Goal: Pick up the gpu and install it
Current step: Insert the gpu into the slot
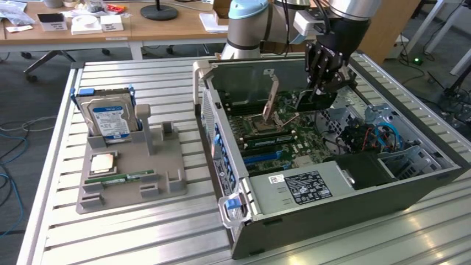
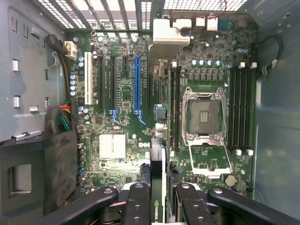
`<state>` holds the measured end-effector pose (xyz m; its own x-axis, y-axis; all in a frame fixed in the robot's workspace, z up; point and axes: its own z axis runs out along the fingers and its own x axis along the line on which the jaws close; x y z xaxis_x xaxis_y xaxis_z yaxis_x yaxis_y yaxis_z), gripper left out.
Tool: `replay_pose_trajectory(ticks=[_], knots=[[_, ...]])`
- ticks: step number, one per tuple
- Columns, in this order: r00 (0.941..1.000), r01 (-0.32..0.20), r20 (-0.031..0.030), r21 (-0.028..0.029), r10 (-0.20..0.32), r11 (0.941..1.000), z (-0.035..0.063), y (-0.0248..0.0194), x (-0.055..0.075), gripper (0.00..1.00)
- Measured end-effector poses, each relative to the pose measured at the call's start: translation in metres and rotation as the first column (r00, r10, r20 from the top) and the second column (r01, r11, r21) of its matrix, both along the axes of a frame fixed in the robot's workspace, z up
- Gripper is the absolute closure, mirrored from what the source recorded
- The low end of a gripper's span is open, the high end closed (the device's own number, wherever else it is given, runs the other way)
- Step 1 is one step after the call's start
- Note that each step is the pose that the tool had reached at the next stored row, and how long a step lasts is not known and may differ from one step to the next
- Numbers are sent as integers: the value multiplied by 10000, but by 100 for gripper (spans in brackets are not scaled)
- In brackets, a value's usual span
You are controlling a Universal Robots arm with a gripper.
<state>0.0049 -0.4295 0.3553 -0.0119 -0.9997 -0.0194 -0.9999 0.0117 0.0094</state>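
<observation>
- Grip on the gpu point(image 2: 156, 187): the pincer point(image 2: 162, 200) is narrowly closed, with a finger pressed to each face of the thin card, seen edge-on in the wrist view.
- The gpu hangs inside the open case point(image 1: 220, 143), above the motherboard point(image 2: 119, 93). Its metal bracket point(image 1: 271, 91) stands upright at the end nearer the vented rear wall.
- In the wrist view the card's edge lines up beside the blue slot point(image 2: 137, 84), between that slot and the nearest black memory slots point(image 2: 174, 108). Whether it touches any slot I cannot tell.
- Room is tight. The open CPU socket point(image 2: 204, 115) with its raised frame lies just beyond the memory slots on one side, and the white and black expansion slots lie on the other.
- The power supply point(image 1: 316, 185) lies along one side of the case, and a bundle of coloured cables point(image 1: 368, 135) is toward the end away from the bracket.
- Outside the case, on the slatted surface point(image 1: 132, 237), a grey holder point(image 1: 165, 176) carries a hard drive point(image 1: 110, 116) standing upright, a processor chip point(image 1: 101, 163) and a green memory stick point(image 1: 121, 179), all well apart from the pincer.
</observation>
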Motion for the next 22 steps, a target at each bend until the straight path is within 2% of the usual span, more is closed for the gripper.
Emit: replay_pose_trajectory(ticks=[4,9,22], knots=[[10000,4,-1,0,-4,10000,-1,-40,-12,74],[10000,1,0,0,-1,10000,-20,-61,-33,74],[10000,2,34,-1,-2,10000,-171,-67,-112,74]])
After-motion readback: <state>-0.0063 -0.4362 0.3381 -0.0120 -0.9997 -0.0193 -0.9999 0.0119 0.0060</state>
